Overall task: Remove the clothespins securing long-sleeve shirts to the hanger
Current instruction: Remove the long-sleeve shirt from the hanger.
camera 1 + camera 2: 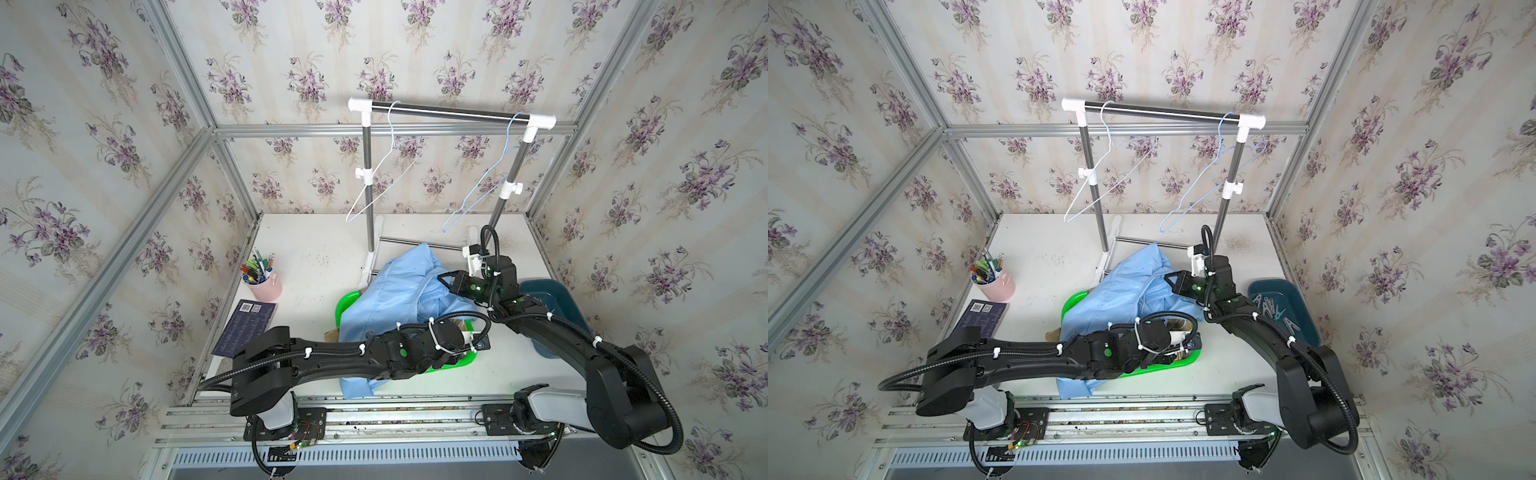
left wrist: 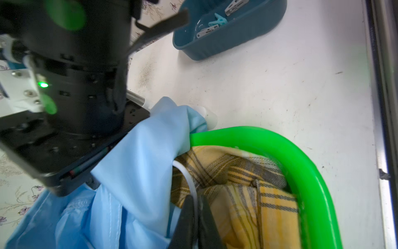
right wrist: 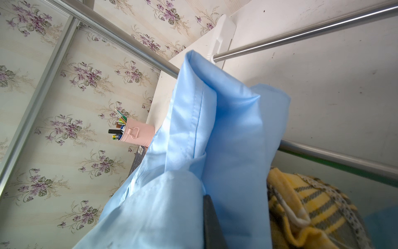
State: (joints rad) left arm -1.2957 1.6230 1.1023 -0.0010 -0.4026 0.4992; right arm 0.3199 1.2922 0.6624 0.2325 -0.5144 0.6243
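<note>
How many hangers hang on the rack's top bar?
2. A bare white hanger near the left end of the top bar, and a bare blue hanger near its right end. A white wire beside the light blue shirt at the green basket may be a third.

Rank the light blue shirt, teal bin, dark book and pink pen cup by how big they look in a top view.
1. light blue shirt
2. teal bin, partly hidden
3. dark book, partly hidden
4. pink pen cup
</note>
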